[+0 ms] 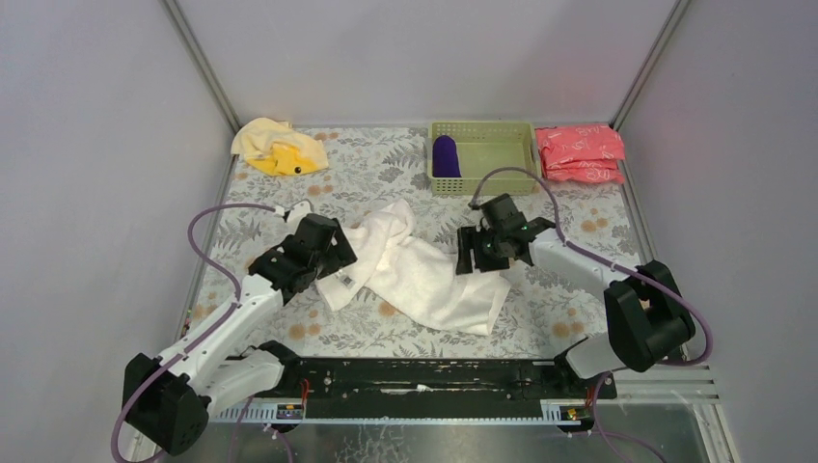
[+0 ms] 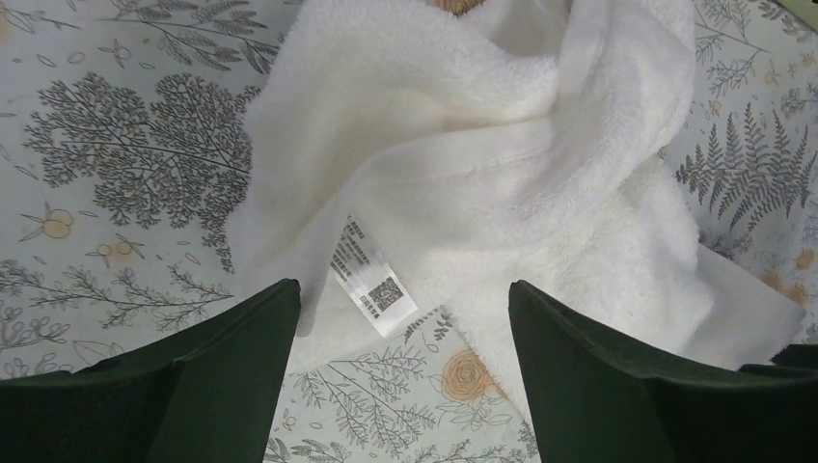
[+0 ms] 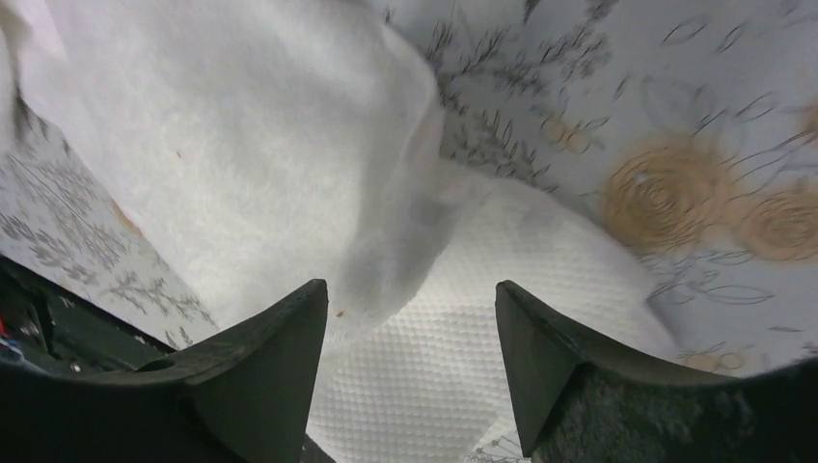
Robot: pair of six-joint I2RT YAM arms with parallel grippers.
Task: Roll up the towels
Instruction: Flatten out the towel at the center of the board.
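The large white towel (image 1: 420,268) lies crumpled in the middle of the floral table, running from upper left to lower right. My left gripper (image 1: 333,262) is open at its left end, jaws either side of the care label (image 2: 374,282) over the towel (image 2: 463,145). My right gripper (image 1: 479,262) is open over the towel's right corner (image 3: 453,367), where a fold (image 3: 241,145) lies on top. The dark purple towel (image 1: 445,155) sits rolled in the green basket. The pale yellow towel (image 1: 277,147) lies bunched at the back left.
The light green basket (image 1: 502,154) stands at the back centre. Pink-red wrapped packets (image 1: 581,152) are stacked to its right. Grey walls close in the table on three sides. The black base rail (image 1: 415,378) runs along the near edge.
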